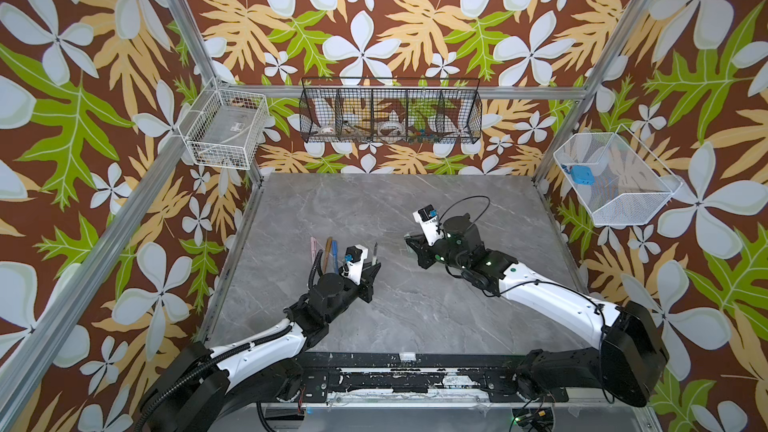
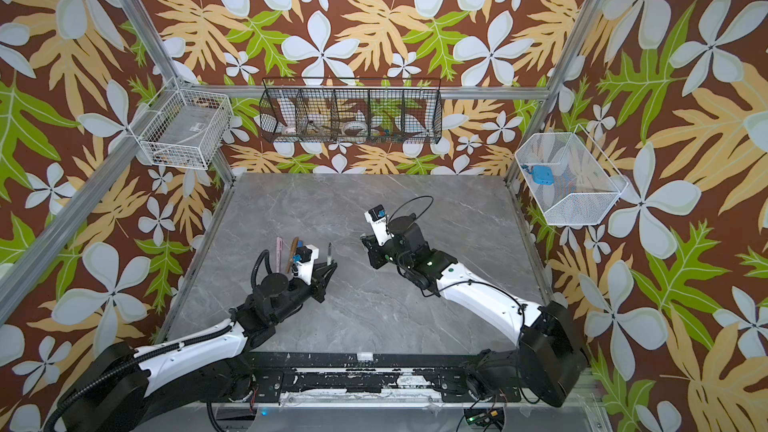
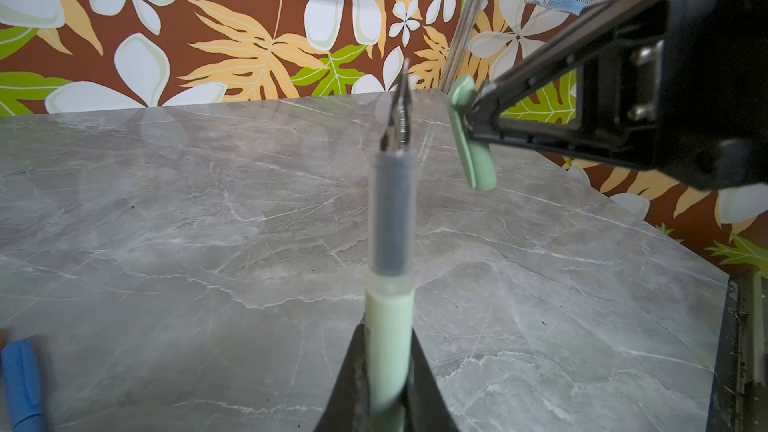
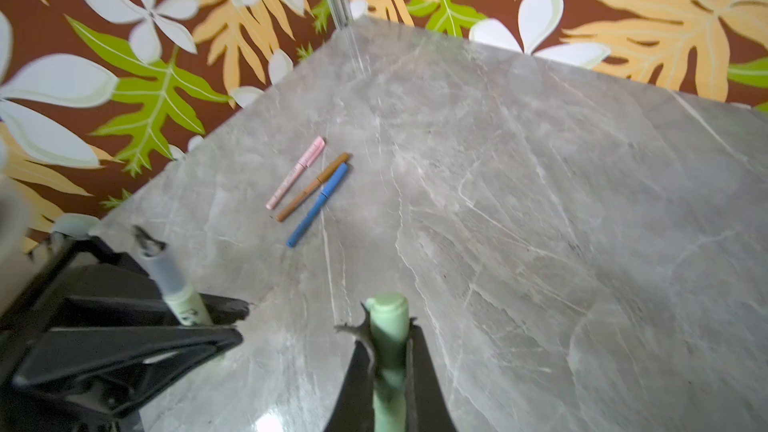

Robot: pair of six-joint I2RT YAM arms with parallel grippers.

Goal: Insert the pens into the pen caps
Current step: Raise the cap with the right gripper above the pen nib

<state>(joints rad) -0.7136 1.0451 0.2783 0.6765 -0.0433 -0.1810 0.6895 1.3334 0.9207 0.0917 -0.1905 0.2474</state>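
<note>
On the far left of the grey marble-patterned table I see 3 slim plastic pens lying side by side, close together, each with its cap on: a pale pink pen, then a brown pen, then a blue pen. In both top views they lie just beyond the left arm's wrist, partly behind its cable.

Next comes my left tool, narrow and clamped on the barrel of a 4th slim plastic pen, the pale green pen. Its translucent grey grip section and bare dark nib stick out past the fingertips, clear of the table.

Further right, apart from that nib, my right tool is also narrow, pinching a short, stubby light green plastic cap. The cap's rounded end shows past the fingertips in the right wrist view. In the left wrist view it hangs tilted beside the nib with a gap between them, its clip running along 1 side. I cannot tell which end of the cap faces the pen. Both tools hang above the table near its middle, the right tool a little farther back.
</note>
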